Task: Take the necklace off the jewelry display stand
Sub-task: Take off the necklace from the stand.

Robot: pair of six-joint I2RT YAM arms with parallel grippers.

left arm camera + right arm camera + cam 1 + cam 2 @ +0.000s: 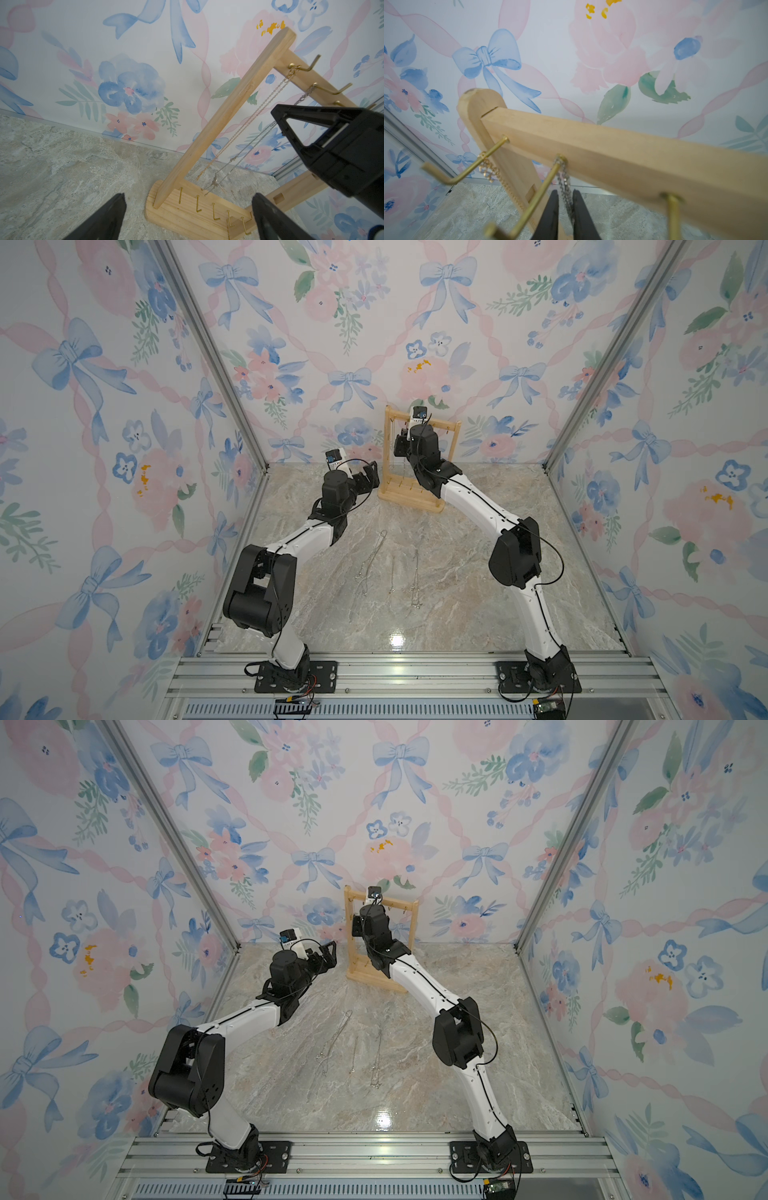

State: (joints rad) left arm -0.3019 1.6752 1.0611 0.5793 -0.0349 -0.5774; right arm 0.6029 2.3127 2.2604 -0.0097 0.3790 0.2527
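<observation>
Three loose chains point(392, 574) lie stretched out on the marble tabletop point(478, 572), nearest the arm bases and well apart from the stand. They look like necklaces already taken off.

Farther in, the left gripper point(369, 477) hovers just beside the left post of the jewelry display stand point(388, 452), its jaws spread wide and empty. It is probably placed there to watch the frame and to steady it if a pull tips it.

Beyond it, the right gripper point(565, 192) reaches up to the top bar point(612, 145). Its fingers stand close together on either side of the silver necklace point(564, 176), just below the hook point(542, 187) that carries it. Whether the pads already pinch the chain I cannot tell. Taking it so high makes sense, because a short length above the grip is easier to lift over the hook's upturned end. A gold necklace point(488, 169) hangs from the neighbouring hook, nearer the post.

In both top views the right arm hides the hooks, and the hanging chains barely show. Only the right wrist view shows the chain between the fingers. Only the left wrist view shows the full drop: both necklaces run down close together, and the silver one's pendant point(215, 180) hangs just above the pegged base point(187, 216), so tangling looks possible. The loose chains appear in the top views alone. The floral wall point(374, 323) closes the scene behind.
</observation>
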